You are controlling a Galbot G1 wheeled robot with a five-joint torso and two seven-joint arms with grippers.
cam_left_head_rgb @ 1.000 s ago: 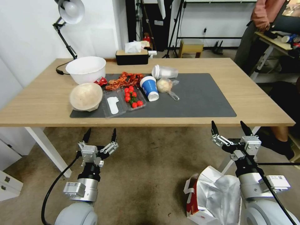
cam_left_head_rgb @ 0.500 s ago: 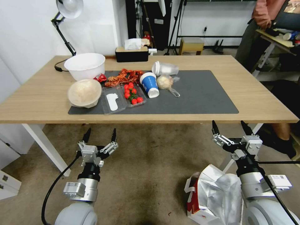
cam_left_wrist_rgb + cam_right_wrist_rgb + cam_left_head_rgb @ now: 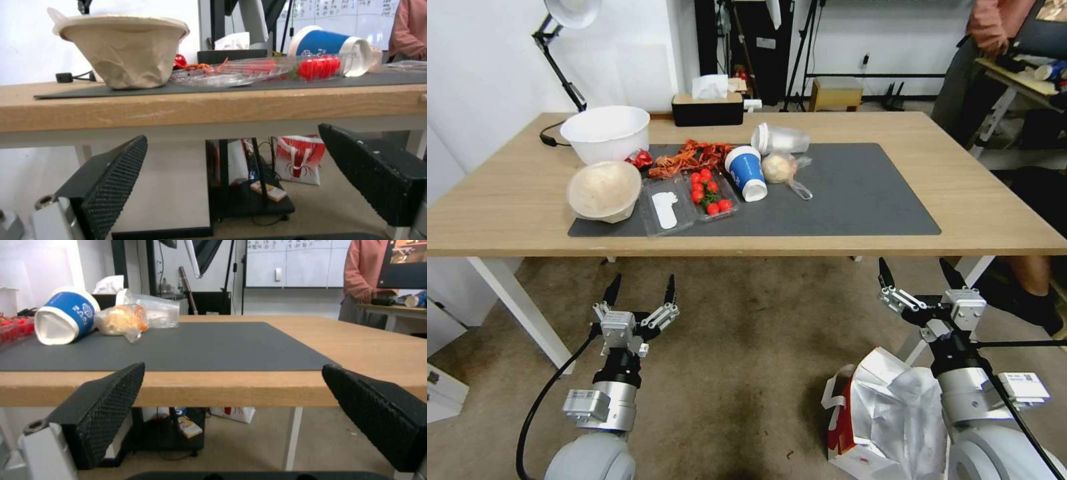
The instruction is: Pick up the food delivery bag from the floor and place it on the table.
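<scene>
Presently, counter [image 3: 960, 220]: light wood, mat crowded at left; bare mat at right is the judged landing room.
Floor [image 3: 747, 347]: stained carpet, open between the arms.
Food delivery bag [image 3: 887, 420]: on the floor at near right, foil mouth gaping, just beside the right arm.
Right gripper [image 3: 922, 275]: jaws spread wide, empty, below the counter's near edge; it likely must drop back for the handles.
Left gripper [image 3: 640, 291]: jaws apart, idle at near left.
Caution: lift must clear the overhanging edge.
</scene>
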